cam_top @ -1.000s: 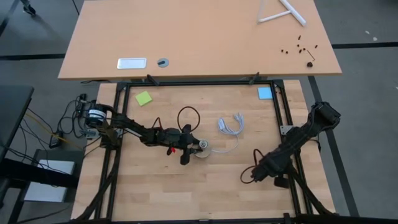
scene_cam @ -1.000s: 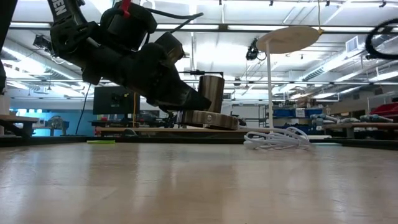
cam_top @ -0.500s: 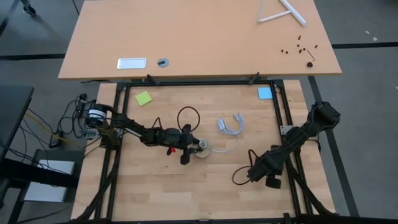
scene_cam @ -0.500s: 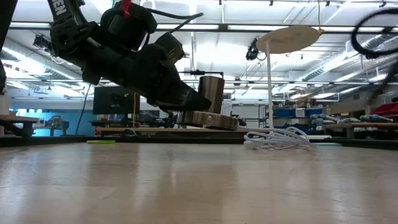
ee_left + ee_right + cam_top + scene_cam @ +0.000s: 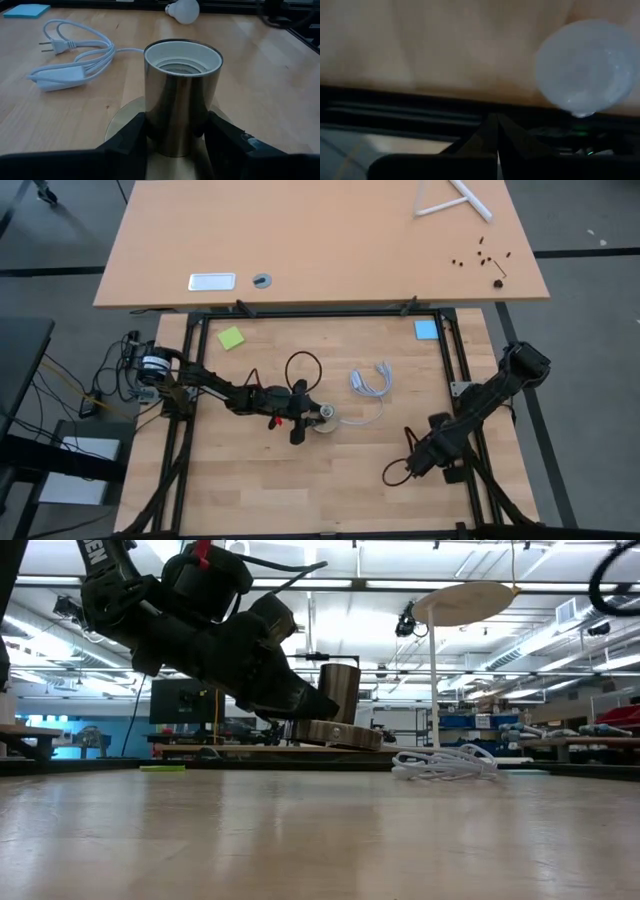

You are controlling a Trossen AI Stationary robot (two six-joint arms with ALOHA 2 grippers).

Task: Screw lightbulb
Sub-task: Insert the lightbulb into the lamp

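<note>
The socket, a shiny metal cylinder with a white threaded inside, is held open end up, its round brass base a little above the table's middle. My left gripper is shut on it. The white lightbulb lies on the wood toward the table's right side. My right gripper hangs shut just beside the lightbulb near the table's right edge and does not touch it. My left gripper pinches the lower part of the socket's metal cylinder between its two fingers, one on each side. The fingers come from the table's left, slanting slightly down. The socket is held slightly tilted, its round base a little above the table.
The socket's white cord with plug and switch lies coiled just beyond the socket. A green note and a blue note lie at the far edge. Black frame rails border the table.
My right gripper has rolled about its own axis and tipped while staying in about the same place by the lightbulb; its cable loop has swung with it. It stays shut. My left gripper and the socket have kept still.
</note>
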